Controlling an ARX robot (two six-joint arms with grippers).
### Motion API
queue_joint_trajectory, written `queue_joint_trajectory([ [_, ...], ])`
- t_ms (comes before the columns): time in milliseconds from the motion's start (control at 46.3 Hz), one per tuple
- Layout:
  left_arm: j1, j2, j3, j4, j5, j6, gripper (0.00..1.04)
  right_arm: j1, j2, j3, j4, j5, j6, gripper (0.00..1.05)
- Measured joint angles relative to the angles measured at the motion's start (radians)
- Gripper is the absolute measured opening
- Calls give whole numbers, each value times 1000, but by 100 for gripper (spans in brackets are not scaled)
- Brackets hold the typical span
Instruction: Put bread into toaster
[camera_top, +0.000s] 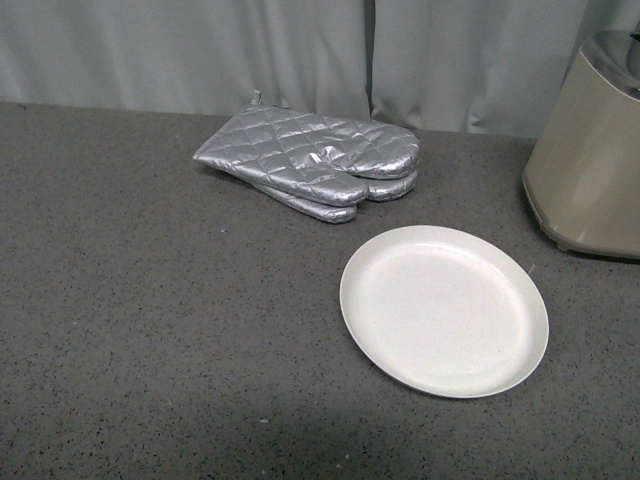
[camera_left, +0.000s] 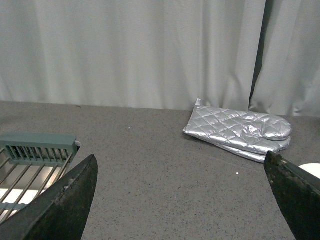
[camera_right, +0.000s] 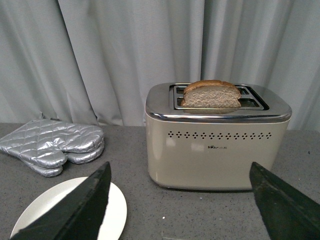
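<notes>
Even soft light, sharp focus (faint shadows).

We count one beige boxy toaster (camera_right: 215, 150) with a shiny metal top, one slice of tan, brown-crusted bread (camera_right: 211, 94), one round white plate (camera_top: 444, 310), two silver quilted oven mitts (camera_top: 310, 160) and one wire rack (camera_left: 30, 170).

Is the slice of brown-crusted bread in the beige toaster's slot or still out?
In: the brown-crusted bread slice stands upright in a slot of the beige toaster, its rounded top protruding.
</notes>
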Motion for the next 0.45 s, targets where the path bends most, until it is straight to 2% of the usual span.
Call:
queue_joint_trajectory([
  [86,0,0,0,0,0,0,98,0,0,0,0,0,1,97],
  [151,0,0,0,0,0,0,98,0,0,0,0,0,1,94],
  [453,0,0,0,0,0,0,98,0,0,0,0,0,1,95],
])
